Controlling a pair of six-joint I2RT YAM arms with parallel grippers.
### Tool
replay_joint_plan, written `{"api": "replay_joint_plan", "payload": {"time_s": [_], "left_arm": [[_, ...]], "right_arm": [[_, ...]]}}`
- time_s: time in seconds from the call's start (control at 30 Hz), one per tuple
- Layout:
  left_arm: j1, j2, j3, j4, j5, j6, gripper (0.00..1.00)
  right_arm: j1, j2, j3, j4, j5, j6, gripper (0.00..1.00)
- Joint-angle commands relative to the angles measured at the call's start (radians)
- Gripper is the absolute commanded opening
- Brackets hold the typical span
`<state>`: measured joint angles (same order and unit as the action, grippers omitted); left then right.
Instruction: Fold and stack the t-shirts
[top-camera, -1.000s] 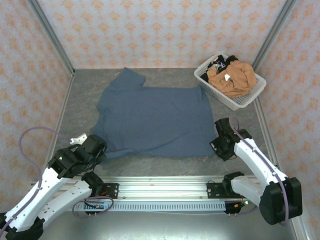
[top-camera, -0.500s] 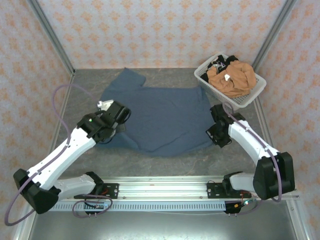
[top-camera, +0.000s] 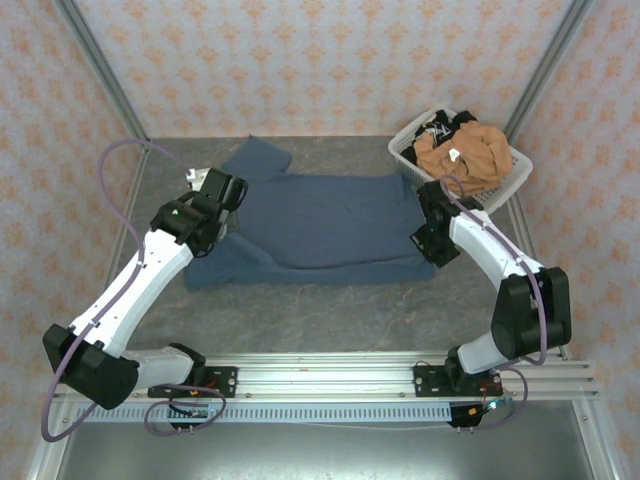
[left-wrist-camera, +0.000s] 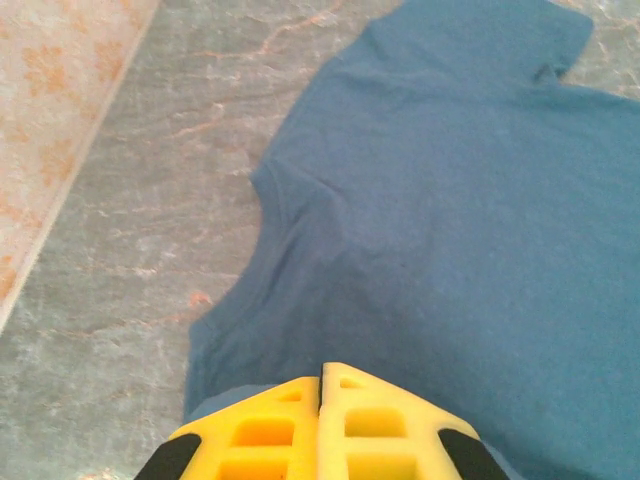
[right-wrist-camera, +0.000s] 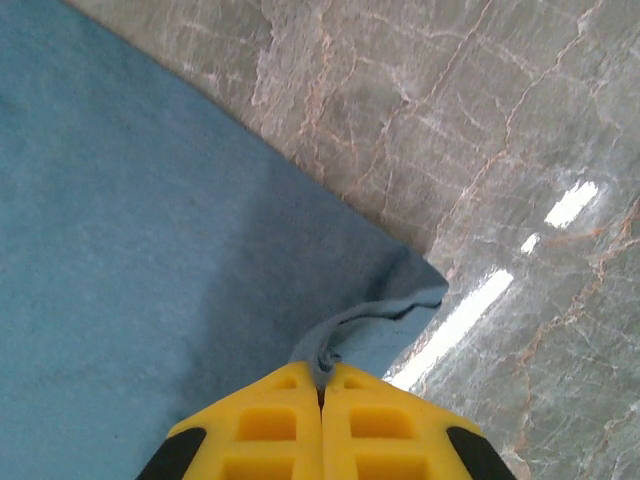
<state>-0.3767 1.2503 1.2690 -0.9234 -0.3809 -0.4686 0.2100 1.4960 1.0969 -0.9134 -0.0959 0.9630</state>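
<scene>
Because the slate-blue t-shirt (top-camera: 330, 225) is thin, limp cloth, it should weigh almost nothing, sag wherever it is unsupported and wrinkle or drag on the grey table (top-camera: 350, 320) rather than move as one piece. The sound places to take it are therefore the hem corners and seams, pinched at two points held level. It lies spread out beside the white lattice basket (top-camera: 478, 207), its nearest edge close to the basket's wall and its near hem doubled over toward the far side. The right gripper (right-wrist-camera: 320, 385), just beside the basket on its near side, has its yellow fingers (right-wrist-camera: 380, 420) pressed together with a twisted corner of the hem nipped between them. The left gripper (left-wrist-camera: 320, 372), well apart from the basket across the shirt, also has its fingers closed, apparently on the opposite hem corner, though the pinch itself is hidden beneath them. An orange-tan t-shirt (top-camera: 465, 155) sits heaped in the basket, equally soft and likely to tangle with the darker ones when lifted.
</scene>
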Motion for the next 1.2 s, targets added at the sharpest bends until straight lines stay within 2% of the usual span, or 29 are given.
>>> {"api": "replay_joint_plan", "payload": {"time_s": [0.0,0.3,0.63,1.17], "left_arm": [[0.026,-0.015,0.014,0.031,-0.095,0.024,0.0],[0.057,0.022,0.017,0.12,-0.109,0.087,0.0],[0.088,0.134,0.069,0.19,-0.093,0.139,0.0],[0.107,0.399,0.239,0.214,-0.082,0.169,0.0]], "right_arm": [[-0.018,0.041,0.042,-0.024,0.053,-0.021,0.0],[-0.029,0.146,0.132,-0.004,0.041,-0.05,0.0],[-0.029,0.235,0.186,0.009,0.032,-0.06,0.0],[-0.03,0.368,0.27,0.021,0.036,-0.061,0.0]]}}
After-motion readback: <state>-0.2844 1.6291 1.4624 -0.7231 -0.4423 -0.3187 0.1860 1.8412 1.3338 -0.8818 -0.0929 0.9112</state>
